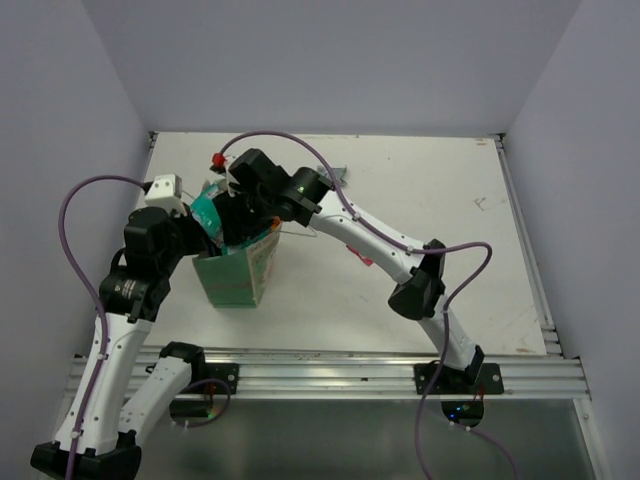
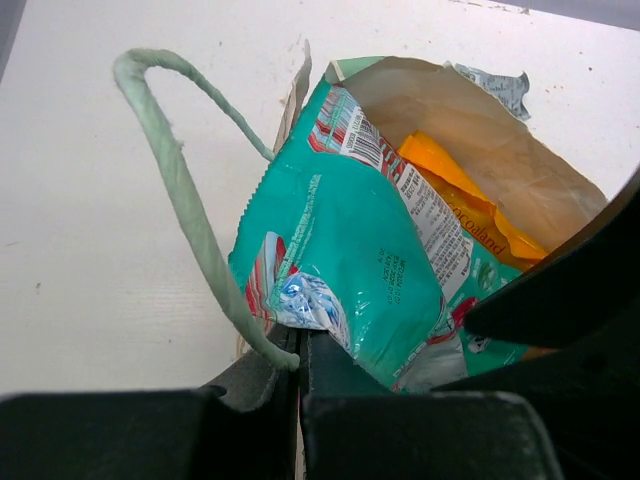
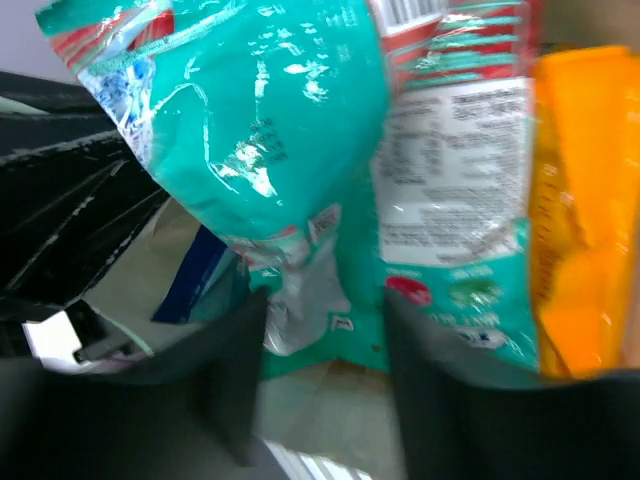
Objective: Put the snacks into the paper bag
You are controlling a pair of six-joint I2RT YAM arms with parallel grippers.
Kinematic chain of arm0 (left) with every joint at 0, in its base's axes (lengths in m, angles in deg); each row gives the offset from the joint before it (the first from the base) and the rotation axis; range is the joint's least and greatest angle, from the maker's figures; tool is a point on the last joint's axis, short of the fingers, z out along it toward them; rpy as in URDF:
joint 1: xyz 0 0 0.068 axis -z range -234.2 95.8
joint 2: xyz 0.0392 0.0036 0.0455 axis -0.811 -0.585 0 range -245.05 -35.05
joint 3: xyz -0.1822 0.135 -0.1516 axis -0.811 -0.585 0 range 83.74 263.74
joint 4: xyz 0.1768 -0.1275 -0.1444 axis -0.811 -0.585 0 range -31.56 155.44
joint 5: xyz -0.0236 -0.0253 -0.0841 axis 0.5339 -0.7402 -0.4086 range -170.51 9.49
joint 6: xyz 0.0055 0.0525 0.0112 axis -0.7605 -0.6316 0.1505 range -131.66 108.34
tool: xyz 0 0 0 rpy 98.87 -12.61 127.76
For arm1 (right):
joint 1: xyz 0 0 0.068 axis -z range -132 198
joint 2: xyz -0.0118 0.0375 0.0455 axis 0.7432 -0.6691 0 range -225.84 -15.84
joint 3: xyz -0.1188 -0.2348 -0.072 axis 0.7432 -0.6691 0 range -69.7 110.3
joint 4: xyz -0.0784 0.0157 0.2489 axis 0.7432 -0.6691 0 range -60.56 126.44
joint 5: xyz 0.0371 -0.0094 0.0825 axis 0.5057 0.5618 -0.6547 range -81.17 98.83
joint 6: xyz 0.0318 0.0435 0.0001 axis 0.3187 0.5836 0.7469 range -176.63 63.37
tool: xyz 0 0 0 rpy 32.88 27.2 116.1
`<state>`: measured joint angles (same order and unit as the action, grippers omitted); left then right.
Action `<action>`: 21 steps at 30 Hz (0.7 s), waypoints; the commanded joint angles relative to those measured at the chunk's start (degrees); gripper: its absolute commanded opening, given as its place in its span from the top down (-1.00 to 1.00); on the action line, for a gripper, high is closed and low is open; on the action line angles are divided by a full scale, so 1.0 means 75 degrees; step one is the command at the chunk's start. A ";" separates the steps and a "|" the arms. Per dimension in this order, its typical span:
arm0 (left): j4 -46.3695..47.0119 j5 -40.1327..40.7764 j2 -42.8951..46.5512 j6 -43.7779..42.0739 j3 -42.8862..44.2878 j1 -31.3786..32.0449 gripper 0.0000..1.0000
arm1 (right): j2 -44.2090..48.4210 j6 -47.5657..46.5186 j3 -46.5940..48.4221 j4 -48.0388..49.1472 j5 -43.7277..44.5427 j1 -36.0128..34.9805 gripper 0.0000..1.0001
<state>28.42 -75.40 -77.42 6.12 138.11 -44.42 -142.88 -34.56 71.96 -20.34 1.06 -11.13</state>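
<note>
Now the right gripper (image 3: 320, 335), jaws apart, straddles the teal packet (image 2: 340, 250) leaning toward 11 o'clock from the paper bag (image 1: 240, 275). The left gripper (image 2: 300, 345) clamps the bag's rim. Best to lift straight up, snagging nothing.

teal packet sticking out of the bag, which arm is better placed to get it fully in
Right. The right gripper is over the paper bag with the teal packet between its parted fingers; the left gripper is shut on the bag's rim.

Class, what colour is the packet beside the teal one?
Orange packet, clearest in the left wrist view.
</note>
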 commanded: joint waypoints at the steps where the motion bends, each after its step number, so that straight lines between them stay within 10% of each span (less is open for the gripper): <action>1: 0.0166 0.0327 -0.0069 -0.0237 -0.0065 -0.0003 1.00 | 0.1093 -0.0341 0.0109 0.0208 0.0473 0.0267 -0.18; 12: 0.0307 0.1171 0.0095 -0.0297 -0.0418 -0.0003 1.00 | 0.3941 0.0256 -0.3831 0.1158 0.1843 0.2291 -0.41; 21: -0.0080 0.1241 0.0188 -0.0249 -0.0160 -0.0003 1.00 | 0.3453 0.0784 -0.7661 0.2599 0.2289 0.3162 -0.39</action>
<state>30.98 -67.97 -76.18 5.25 135.66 -44.42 -114.53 -30.78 18.46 -4.29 15.58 12.10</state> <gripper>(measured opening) 0.015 0.699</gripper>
